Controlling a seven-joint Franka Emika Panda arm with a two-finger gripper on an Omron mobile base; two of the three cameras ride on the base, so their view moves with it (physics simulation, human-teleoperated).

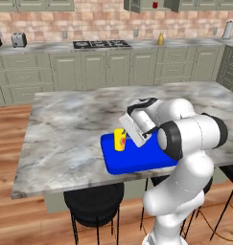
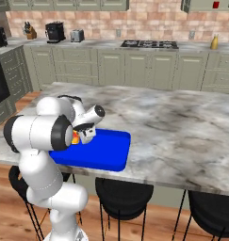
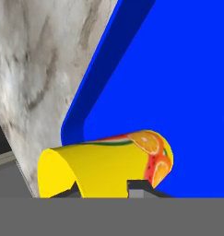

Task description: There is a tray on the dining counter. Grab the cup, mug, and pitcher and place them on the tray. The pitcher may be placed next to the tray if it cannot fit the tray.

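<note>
The cup (image 1: 120, 139) is held upright in the closed tool (image 1: 129, 137) over the tray (image 1: 137, 160) at its 9 o'clock end on the bench (image 1: 65, 129) (likely light, rigid, slick-walled; rim grip judged safest).

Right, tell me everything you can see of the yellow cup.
The cup is a small, bright yellow, handleless cylinder with a smooth, plastic-looking wall and a fruit picture, orange slices and red, wrapped round one end. In the left base view it stands upright over the left end of the blue tray on the dining counter. The tool is closed on it; in the hand view one dark fingertip sits inside the cup's mouth, the other against its outer side. Whether its base touches the tray I cannot tell.
</note>
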